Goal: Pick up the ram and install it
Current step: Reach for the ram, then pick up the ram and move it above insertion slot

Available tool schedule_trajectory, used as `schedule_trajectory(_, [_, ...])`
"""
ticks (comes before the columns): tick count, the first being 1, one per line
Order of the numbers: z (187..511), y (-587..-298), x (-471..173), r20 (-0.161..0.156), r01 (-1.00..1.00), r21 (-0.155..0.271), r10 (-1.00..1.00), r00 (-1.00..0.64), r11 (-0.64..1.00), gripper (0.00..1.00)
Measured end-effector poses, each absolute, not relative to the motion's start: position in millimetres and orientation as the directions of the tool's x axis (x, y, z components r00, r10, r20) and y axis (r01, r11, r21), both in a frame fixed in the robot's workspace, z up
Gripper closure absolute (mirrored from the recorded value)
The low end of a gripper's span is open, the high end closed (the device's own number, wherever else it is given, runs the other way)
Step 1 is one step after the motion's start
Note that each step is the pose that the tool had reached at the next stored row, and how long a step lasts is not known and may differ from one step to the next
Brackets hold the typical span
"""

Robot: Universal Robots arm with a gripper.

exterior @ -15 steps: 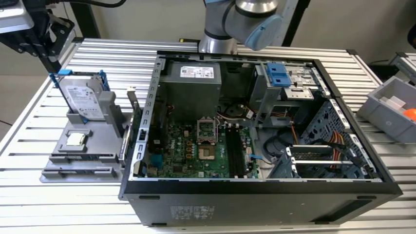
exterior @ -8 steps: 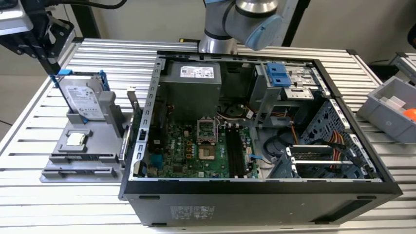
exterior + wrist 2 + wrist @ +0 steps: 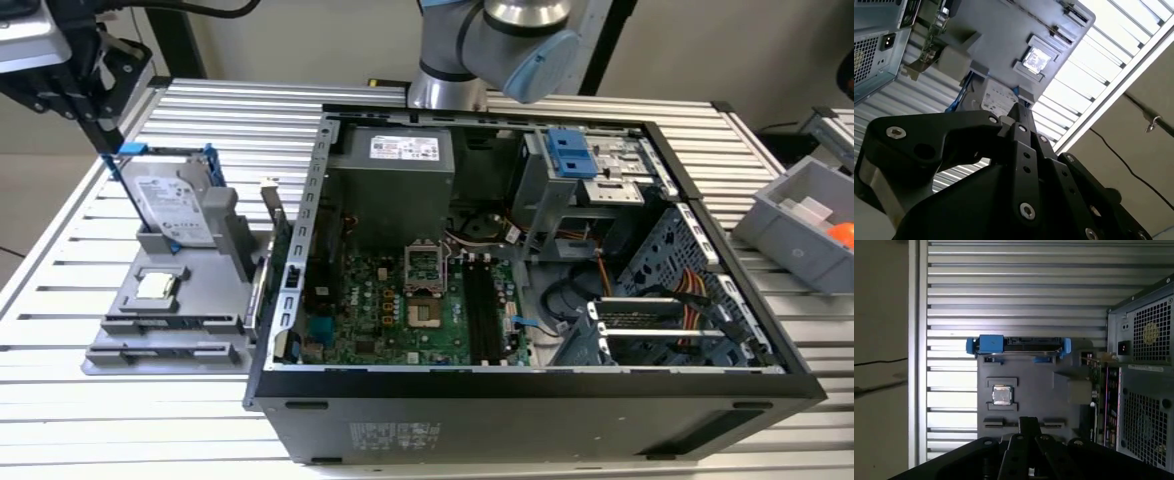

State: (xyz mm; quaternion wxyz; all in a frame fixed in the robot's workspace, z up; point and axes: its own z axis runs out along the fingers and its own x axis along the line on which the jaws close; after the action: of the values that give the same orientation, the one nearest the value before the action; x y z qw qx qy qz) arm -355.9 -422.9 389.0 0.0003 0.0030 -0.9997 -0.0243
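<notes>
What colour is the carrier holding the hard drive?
Blue carrier, best seen in the first wrist view.

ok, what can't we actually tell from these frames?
Thin dark blue-green expansion card: exterior view, edge-on beside the grey plastic fixture; chips and notch too small.
Long black motherboard slots: exterior view, latch state too small.
Grey plastic bin: cut off by the exterior view's right edge.
One end of the fixture: first wrist view, hidden by the black gripper.

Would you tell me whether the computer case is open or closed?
Open: the computer case has no side panel on top, and its motherboard lies exposed.
</notes>
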Motion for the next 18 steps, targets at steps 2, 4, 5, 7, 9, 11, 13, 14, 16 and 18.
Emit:
schedule_trajectory(2, [388.9, -423.1, -355.8, -0.001, -0.031, 0.049, -0.031, -1.0, 0.998, 1.0])
schedule_trajectory(4, [388.9, -423.4, -355.8, -0.002, -0.049, 0.049, -0.049, -0.999, 0.998, 1.0])
schedule_trajectory(5, [388.9, -423.4, -355.8, -0.002, -0.05, 0.049, -0.05, -0.999, 0.998, 1.0])
schedule_trajectory(7, [388.8, -424.2, -355.9, -0.002, -0.05, 0.049, -0.05, -0.999, 0.998, 1.0])
schedule_trajectory(9, [388.7, -425.0, -355.8, -0.002, -0.049, 0.049, -0.049, -0.999, 0.998, 1.0])
schedule_trajectory(11, [388.5, -426.4, -355.9, -0.002, -0.045, 0.048, -0.045, -0.999, 0.998, 1.0])
schedule_trajectory(13, [388.3, -428.1, -355.9, -0.002, -0.039, 0.049, -0.039, -0.999, 0.998, 1.0])
schedule_trajectory(14, [388.2, -428.8, -355.9, -0.002, -0.036, 0.048, -0.036, -0.999, 0.998, 1.0])
schedule_trajectory(16, [387.9, -430.1, -355.8, -0.002, -0.029, 0.048, -0.029, -1.0, 0.998, 1.0])
schedule_trajectory(18, [387.6, -430.8, -355.9, -0.002, -0.026, 0.049, -0.026, -1.0, 0.998, 1.0])
